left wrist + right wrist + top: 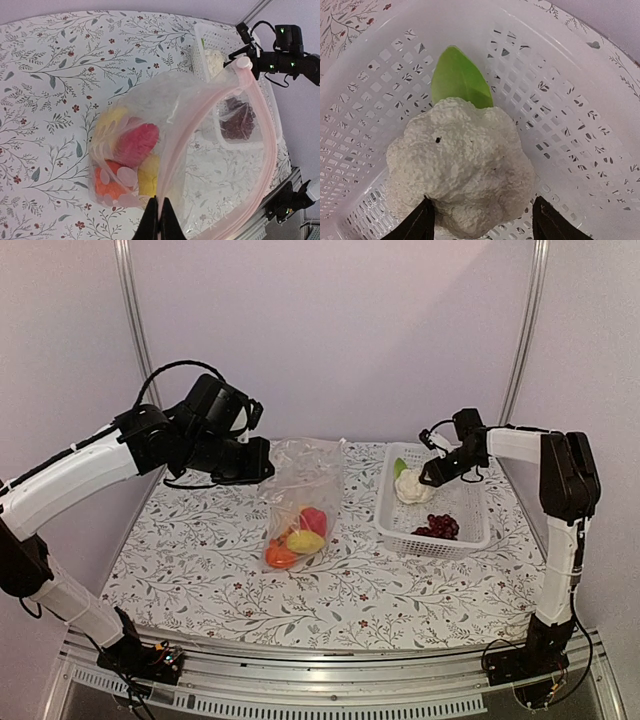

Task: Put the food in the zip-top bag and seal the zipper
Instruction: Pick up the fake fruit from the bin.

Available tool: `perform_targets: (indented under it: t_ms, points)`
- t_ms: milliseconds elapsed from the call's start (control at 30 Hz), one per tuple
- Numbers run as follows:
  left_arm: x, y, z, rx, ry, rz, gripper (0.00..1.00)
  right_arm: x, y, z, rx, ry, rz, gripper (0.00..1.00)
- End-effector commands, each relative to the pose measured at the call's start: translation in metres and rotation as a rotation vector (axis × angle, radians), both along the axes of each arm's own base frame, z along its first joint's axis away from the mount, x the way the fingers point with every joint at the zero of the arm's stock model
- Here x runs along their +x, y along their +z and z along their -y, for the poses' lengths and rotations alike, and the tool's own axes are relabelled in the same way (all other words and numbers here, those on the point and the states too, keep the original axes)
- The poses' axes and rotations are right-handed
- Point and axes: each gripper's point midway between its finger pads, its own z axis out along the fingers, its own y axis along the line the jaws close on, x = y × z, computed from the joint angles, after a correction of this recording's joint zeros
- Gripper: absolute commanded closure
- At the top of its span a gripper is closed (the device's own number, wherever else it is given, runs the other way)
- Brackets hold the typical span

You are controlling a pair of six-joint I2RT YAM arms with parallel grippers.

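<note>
Right gripper (483,226): jaws spread, 1 finger either side of the white knobbly toy cauliflower (460,170), not clamped on it. Left finger looks close against its lower edge; the right stands apart. Judged: set to pinch the next item for the bag.

Left gripper (159,220): clenched on the pale pink zipper (189,134), lifting 1 lip of the clear crinkly plastic zip-top bag (305,485). Judged purpose: hold the mouth open and raised, facing the basket side so food can drop in.

Cauliflower sits at the far end of the white mesh plastic basket (432,548), its green leaf (457,80) pointing away from the fingers. Dark red grape bunch (440,527) lies at the basket's near end.

Bag is left of the basket on the floral-print tablecloth (200,550). Already inside, slumped to the bottom: orange pumpkin (280,557), red pepper (313,520) and yellow piece (305,540), touching each other.

Zipper unsealed. 2 items, as far as can be seen, remain in the basket.

Writing: no brand, label or readable text on bag, basket or cloth.
</note>
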Motion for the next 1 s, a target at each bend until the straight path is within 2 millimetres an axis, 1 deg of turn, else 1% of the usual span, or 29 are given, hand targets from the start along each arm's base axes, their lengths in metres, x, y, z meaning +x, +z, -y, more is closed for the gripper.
perform_targets:
  t_ms: [0,100,133,167,333,400,500,533,600,667,767,800,900,967]
  points:
    - [-0.001,0.002,-0.006,-0.011,0.011,0.005,1.00,-0.013,-0.031,-0.007,0.041,-0.018,-0.138,0.29]
    - [-0.001,0.001,-0.006,-0.010,0.014,0.005,1.00,-0.021,-0.039,-0.011,0.080,-0.012,-0.200,0.09]
    - [-0.001,0.001,-0.006,-0.007,0.012,0.004,1.00,-0.025,-0.040,-0.012,0.098,-0.011,-0.226,0.03]
    - [-0.001,0.001,-0.006,-0.007,0.012,0.004,1.00,-0.028,-0.041,-0.014,0.119,-0.011,-0.246,0.01]
    - [0.001,-0.002,-0.004,0.000,0.008,0.002,1.00,-0.034,-0.031,-0.022,0.262,0.020,-0.304,0.02]
    - [0.000,-0.001,-0.003,-0.002,0.003,0.002,1.00,-0.036,-0.025,-0.028,0.333,0.054,-0.317,0.03]
    - [0.000,-0.002,-0.003,-0.002,0.003,0.000,1.00,-0.046,-0.016,-0.044,0.456,0.127,-0.374,0.04]
    - [0.000,-0.002,-0.003,-0.002,0.001,-0.001,1.00,-0.048,-0.017,-0.047,0.480,0.150,-0.389,0.04]
    - [0.000,-0.002,-0.004,-0.001,0.002,0.001,1.00,-0.052,-0.016,-0.052,0.519,0.175,-0.406,0.07]
    - [-0.001,-0.002,-0.004,-0.001,0.003,0.001,1.00,-0.053,-0.015,-0.054,0.539,0.194,-0.409,0.14]
    - [0.000,-0.002,-0.004,0.000,0.001,0.000,1.00,-0.052,-0.016,-0.055,0.536,0.196,-0.405,0.23]
    - [0.000,-0.002,-0.003,0.000,0.001,0.000,1.00,-0.050,-0.016,-0.054,0.534,0.196,-0.400,0.24]
    - [0.001,-0.002,-0.001,0.001,-0.005,0.000,1.00,-0.040,-0.018,-0.051,0.523,0.141,-0.397,0.16]
    - [0.001,-0.001,0.001,0.000,-0.014,-0.001,1.00,-0.029,-0.018,-0.051,0.519,0.115,-0.380,0.14]
